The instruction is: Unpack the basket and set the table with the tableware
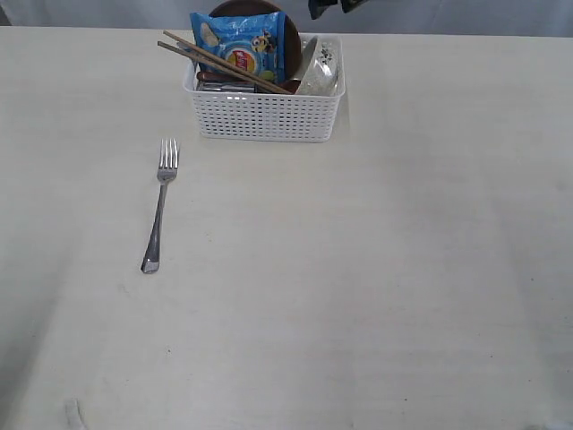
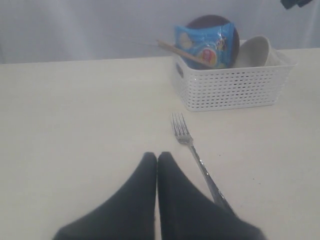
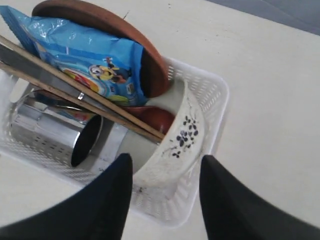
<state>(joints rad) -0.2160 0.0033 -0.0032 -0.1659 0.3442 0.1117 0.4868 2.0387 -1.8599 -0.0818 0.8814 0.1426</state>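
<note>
The white basket (image 1: 264, 115) stands at the far middle of the table (image 1: 385, 269). It holds the pale bowl (image 3: 177, 145) on its side, a steel cup (image 3: 55, 132), wooden chopsticks (image 3: 75, 90), a reddish spoon (image 3: 152, 117) and a brown plate (image 3: 110, 30). A steel fork (image 1: 159, 204) lies on the table to the left of the basket, tines toward it. My right gripper (image 3: 166, 160) hangs open above the bowl's end of the basket. My left gripper (image 2: 157, 156) is shut and empty, high above the table and well short of the fork (image 2: 195, 152).
A blue chip bag (image 1: 240, 45) leans against the plate inside the basket. A flat steel strip (image 3: 40, 72) lies between the chopsticks. The tabletop stretches wide to the right and to the front of the basket.
</note>
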